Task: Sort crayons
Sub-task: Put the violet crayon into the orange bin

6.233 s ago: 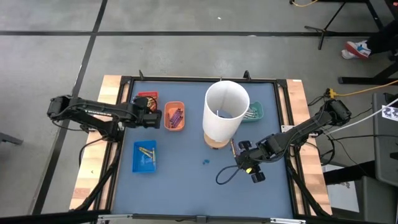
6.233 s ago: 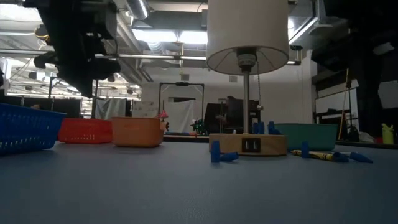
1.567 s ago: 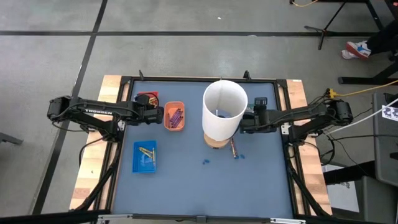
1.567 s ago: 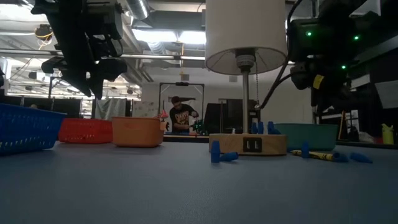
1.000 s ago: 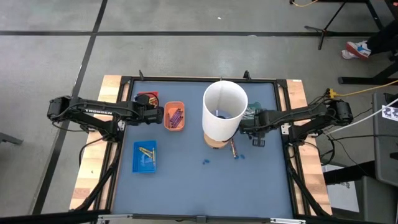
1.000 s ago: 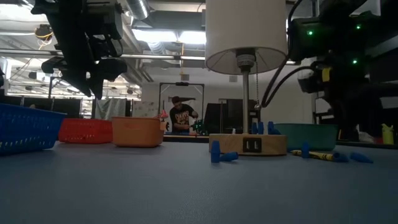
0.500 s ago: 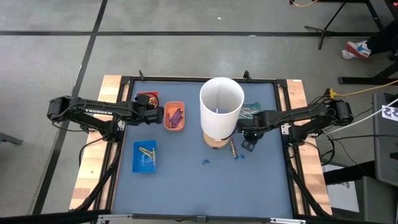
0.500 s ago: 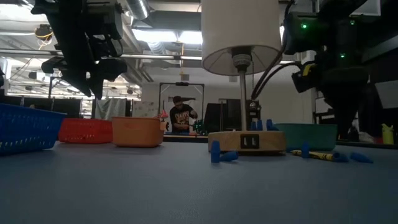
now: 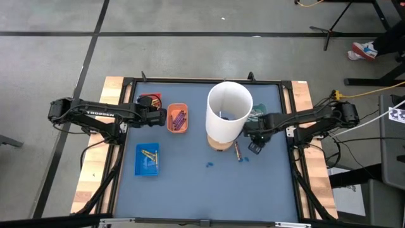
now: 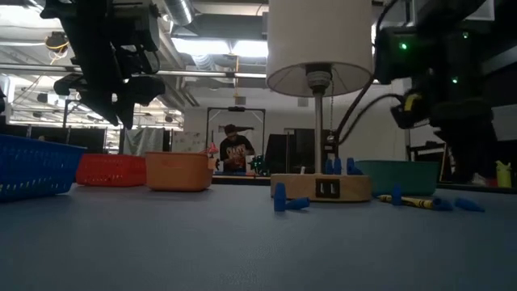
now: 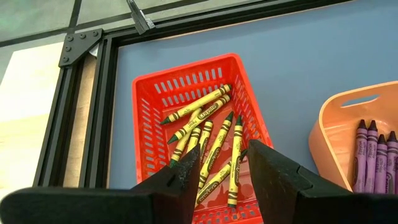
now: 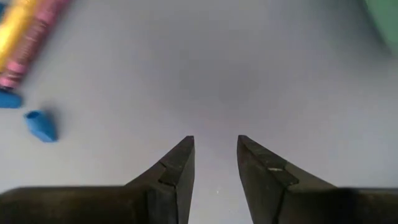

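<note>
Hovering over red tray [image 11: 149, 124] of yellow crayons [image 11: 214, 146], left gripper [image 11: 222, 163] spread; right gripper [image 12: 214, 155] spread, empty.

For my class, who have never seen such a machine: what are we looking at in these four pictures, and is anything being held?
Two dark robot arms work at a blue table. One picture looks down from above, one looks level across the table, and two come from cameras on the arms' wrists. The left pincer hovers open over a red tray of yellow crayons. The right pincer, open and empty, hangs over bare table beside a white lamp. An orange tray holds purple crayons; loose crayons lie near the lamp. Nothing is held.
</note>
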Robot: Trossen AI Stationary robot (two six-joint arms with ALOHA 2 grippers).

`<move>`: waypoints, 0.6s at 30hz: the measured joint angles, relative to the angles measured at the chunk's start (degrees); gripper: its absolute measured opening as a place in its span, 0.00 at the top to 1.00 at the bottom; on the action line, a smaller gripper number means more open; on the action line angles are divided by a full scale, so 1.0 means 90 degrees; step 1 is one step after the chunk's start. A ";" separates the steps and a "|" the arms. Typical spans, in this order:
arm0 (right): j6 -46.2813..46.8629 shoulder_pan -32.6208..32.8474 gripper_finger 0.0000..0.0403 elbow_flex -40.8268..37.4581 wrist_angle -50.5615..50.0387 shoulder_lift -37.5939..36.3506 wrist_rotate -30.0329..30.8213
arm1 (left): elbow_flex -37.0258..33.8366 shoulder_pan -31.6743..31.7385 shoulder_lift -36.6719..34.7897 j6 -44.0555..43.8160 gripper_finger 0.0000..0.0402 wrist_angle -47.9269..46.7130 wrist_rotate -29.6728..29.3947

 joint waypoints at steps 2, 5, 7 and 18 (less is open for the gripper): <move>0.0295 0.0000 0.71 -0.0147 -0.0007 0.0000 -0.0175 | 0.0000 0.0001 0.0002 0.0000 0.71 0.0002 0.0000; 0.0363 0.0000 0.71 -0.0383 -0.0027 0.0000 -0.0521 | 0.0000 0.0002 0.0000 0.0000 0.71 0.0002 0.0016; 0.0366 0.0000 0.71 -0.0505 -0.0021 0.0000 -0.0717 | 0.0000 0.0002 0.0002 0.0000 0.71 0.0002 0.0022; 0.0332 0.0097 0.71 -0.0574 0.0171 0.0002 -0.1282 | 0.0000 -0.0003 0.0002 0.0000 0.71 0.0002 0.0024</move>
